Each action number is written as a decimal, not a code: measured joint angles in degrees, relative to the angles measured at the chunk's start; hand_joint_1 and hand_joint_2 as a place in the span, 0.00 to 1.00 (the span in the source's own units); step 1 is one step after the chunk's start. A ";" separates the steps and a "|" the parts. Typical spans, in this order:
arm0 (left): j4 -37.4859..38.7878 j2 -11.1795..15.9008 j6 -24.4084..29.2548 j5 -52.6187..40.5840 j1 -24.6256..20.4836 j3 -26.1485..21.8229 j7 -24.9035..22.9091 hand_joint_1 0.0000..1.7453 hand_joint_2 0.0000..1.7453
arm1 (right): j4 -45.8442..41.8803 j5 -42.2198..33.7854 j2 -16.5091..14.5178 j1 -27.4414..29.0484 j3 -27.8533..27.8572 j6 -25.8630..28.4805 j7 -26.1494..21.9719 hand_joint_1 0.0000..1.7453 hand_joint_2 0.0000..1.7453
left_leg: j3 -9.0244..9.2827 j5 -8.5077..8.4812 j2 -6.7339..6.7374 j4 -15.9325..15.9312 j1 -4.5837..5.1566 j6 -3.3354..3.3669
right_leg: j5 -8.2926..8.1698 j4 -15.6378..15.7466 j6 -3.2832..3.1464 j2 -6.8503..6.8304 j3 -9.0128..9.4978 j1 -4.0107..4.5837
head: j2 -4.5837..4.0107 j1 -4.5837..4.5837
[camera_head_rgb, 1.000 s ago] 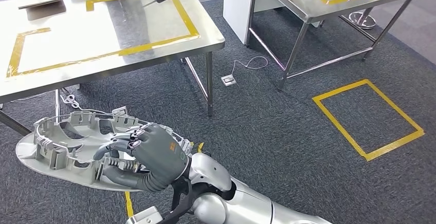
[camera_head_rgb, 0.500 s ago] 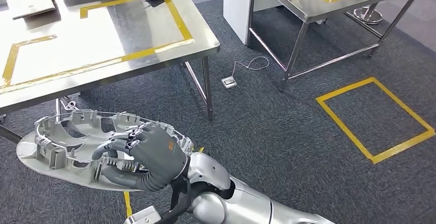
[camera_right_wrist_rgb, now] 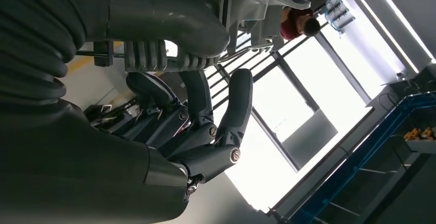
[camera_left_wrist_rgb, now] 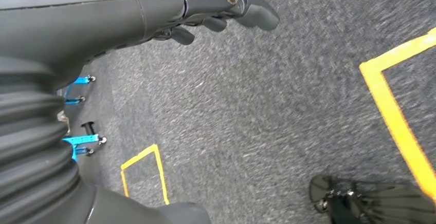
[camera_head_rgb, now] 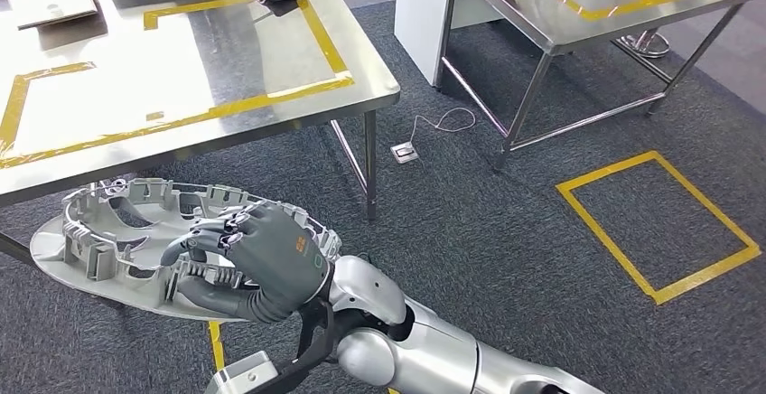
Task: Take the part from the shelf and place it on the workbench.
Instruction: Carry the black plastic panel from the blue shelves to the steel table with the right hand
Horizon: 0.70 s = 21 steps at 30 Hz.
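My right hand (camera_head_rgb: pixel 262 263) grips the part (camera_head_rgb: pixel 108 240), thumb under its rim, fingers (camera_head_rgb: pixel 212 231) curled over the ribbed inner wall. The part is level over the carpet, just short of the workbench (camera_head_rgb: pixel 181 69) edge. My left hand (camera_left_wrist_rgb: pixel 205 13) hangs empty, fingers loosely apart.
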<state>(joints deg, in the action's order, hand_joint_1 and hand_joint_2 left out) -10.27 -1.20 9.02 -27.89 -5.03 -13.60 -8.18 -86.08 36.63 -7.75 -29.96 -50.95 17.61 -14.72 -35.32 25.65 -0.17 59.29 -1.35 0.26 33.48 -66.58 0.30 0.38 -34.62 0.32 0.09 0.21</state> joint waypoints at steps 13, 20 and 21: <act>-0.11 -0.62 -0.52 -0.66 -0.28 -0.33 -0.16 0.00 1.00 | 0.56 -0.13 0.01 -4.14 1.90 -0.51 1.16 1.00 1.00 | 3.47 3.73 -0.16 0.28 0.19 -2.25 | -8.28 8.27 -2.32 0.06 -0.59 0.30 | 0.00 -0.05; -0.09 -0.61 -0.56 -1.11 -0.32 -0.33 -0.45 0.00 1.00 | 1.94 -0.08 -0.05 -6.69 2.57 -0.54 1.58 1.00 1.00 | -5.75 4.92 -0.08 13.30 0.07 -3.15 | -6.17 8.75 -3.06 0.08 2.59 -0.01 | 0.00 0.27; -0.09 -0.61 -0.56 -1.15 -0.33 -0.33 -0.53 0.00 1.00 | 2.15 -0.01 -0.08 -7.02 2.58 -0.56 1.79 1.00 1.00 | -4.50 2.01 -0.03 9.40 0.03 -3.17 | -5.63 8.64 -2.87 0.12 3.19 -0.07 | 0.00 0.28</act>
<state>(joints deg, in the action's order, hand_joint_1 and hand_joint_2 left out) -10.36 -1.81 8.46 -29.04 -5.36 -13.92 -8.71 -83.94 36.62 -7.83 -36.98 -48.37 17.05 -12.93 -39.82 27.65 -0.20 68.69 -1.32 -2.92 27.85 -57.95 -2.56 0.49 -31.44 0.25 0.09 0.49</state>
